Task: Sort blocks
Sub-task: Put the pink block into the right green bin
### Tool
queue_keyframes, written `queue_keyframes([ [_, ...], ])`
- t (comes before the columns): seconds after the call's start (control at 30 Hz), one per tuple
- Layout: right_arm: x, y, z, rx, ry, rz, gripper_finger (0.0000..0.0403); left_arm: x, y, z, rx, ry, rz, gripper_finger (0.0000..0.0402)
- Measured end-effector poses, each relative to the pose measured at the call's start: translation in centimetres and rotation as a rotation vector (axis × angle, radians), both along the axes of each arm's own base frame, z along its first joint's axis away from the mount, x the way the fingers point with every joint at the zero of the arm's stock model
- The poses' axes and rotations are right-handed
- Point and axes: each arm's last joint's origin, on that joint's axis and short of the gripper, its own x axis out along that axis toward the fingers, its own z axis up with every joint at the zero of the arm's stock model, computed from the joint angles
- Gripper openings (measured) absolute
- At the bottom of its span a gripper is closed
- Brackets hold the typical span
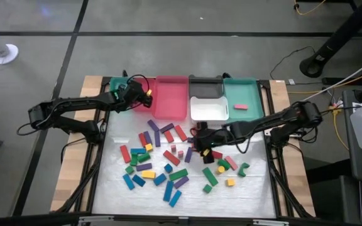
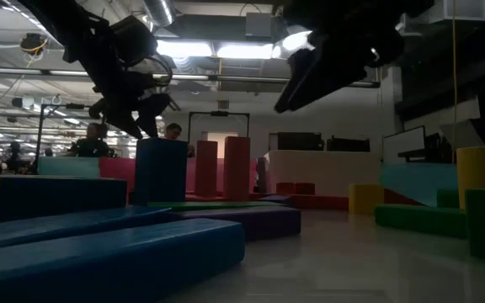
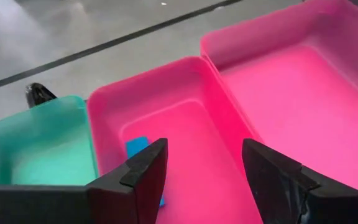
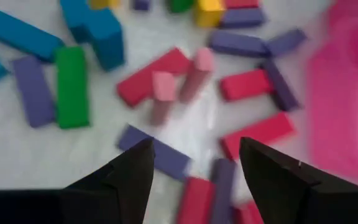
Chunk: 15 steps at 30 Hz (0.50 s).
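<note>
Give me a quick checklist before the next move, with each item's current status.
1. Left gripper open and empty: ok.
2. Blue block lying in the pink tray: ok.
3. Right gripper open and empty: ok.
4. Right gripper over the loose blocks: ok.
5. Purple block ahead of its fingers, clear of neighbours: not ok, a red block lies close.
6. All blocks sorted: not ok, many on the table.

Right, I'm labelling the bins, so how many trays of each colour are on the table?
Teal trays: 2
Pink trays: 2, the smaller one below the left gripper
Black tray: 1
White tray: 1
Total: 6
</note>
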Motion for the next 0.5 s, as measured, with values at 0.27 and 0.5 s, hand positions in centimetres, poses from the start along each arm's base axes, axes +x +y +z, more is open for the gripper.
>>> queue_keyframes([
  [0.27,1.7,0.5,-2.2,0.058,-0.012,0.041,0.0237,0.3,-0.5,0.0,-0.003,-0.001,-0.030,0.0196],
  [0.5,3.2,0.9,-4.4,0.087,-0.034,0.068,0.0237,0.4,-0.7,0.0,-0.015,-0.007,-0.049,0.0196],
])
